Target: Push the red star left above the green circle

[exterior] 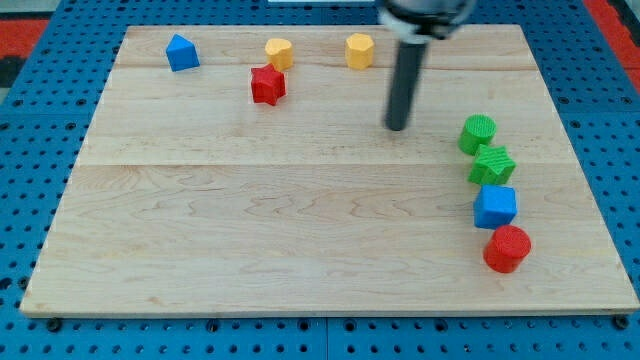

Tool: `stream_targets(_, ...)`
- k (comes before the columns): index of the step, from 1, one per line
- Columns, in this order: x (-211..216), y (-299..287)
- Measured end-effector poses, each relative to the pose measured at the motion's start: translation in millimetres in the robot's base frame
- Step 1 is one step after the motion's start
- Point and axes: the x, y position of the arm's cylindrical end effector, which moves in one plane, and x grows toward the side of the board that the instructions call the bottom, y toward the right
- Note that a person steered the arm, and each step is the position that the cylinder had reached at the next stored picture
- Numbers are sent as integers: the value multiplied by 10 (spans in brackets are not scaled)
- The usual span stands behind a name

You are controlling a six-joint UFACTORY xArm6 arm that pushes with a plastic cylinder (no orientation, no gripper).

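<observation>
The red star (267, 85) lies near the board's top, left of centre, just below and left of a yellow block (279, 53). The green circle (478, 133) sits at the view's right, with a green star (492, 164) touching it from below. My tip (397, 127) rests on the board between them, well to the right of the red star and about 80 pixels left of the green circle. It touches no block.
A blue block (181, 52) lies at the top left. A second yellow block (360, 50) lies top centre. Below the green star sit a blue cube (495, 206) and a red circle (507, 248). The wooden board (250, 230) ends close to the right-hand blocks.
</observation>
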Motion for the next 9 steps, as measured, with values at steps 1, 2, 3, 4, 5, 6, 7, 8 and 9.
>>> stream_targets(1,267,-1332)
stream_targets(2,-91,-2081)
stream_targets(3,-474,-1989)
stream_targets(4,-801,-1524)
stream_targets(5,-807,-1093)
stream_targets(6,-798,-553)
stream_targets(7,-605,-2)
stream_targets(8,-515,494)
stream_targets(9,-448,817)
